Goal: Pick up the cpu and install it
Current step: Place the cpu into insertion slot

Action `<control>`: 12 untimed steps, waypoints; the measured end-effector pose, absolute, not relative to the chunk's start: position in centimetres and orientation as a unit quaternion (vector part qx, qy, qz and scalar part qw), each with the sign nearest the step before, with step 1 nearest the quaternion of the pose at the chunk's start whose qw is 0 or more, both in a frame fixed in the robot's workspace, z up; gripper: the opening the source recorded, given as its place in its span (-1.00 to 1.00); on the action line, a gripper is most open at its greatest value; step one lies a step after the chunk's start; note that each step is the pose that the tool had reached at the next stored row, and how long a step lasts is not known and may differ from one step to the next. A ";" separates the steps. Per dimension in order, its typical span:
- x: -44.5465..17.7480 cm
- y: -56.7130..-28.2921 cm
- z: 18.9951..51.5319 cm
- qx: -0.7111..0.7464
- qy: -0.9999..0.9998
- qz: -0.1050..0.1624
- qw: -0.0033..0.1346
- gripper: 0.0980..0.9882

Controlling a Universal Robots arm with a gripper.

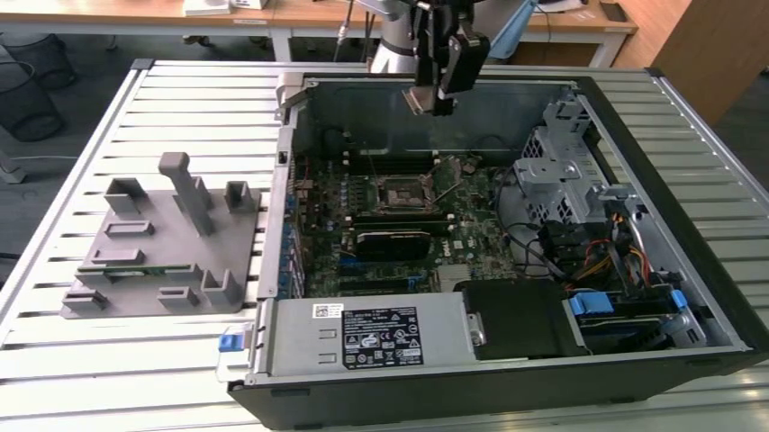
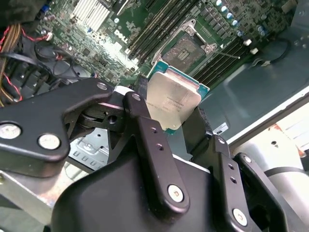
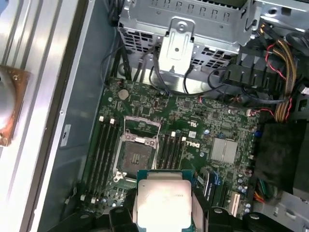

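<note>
Pincer [image 1: 435, 101] hung high over the open case [image 1: 694, 270], near its far wall, and it was pinching the cpu [image 1: 420, 102]. In both wrist views the black fingers [image 2: 145, 125] gripped the chip by two opposite edges, silvery top [image 3: 163, 199] facing out with a green rim around it. Down on the motherboard [image 3: 193, 121] sat the socket [image 3: 136, 154], well apart from the chip. Over on the table [image 1: 72, 378], at the exterior view's left, stood the grey fixture [image 1: 168, 243].
</note>
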State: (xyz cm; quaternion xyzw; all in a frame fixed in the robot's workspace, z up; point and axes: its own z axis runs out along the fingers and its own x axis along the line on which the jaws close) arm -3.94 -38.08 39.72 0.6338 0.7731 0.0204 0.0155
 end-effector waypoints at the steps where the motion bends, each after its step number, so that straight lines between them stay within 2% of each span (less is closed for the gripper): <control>1: -3.9 -38.1 39.7 0.638 0.770 0.020 0.016 -0.01; 12: -3.9 -37.0 38.1 0.669 0.743 0.019 0.016 -0.01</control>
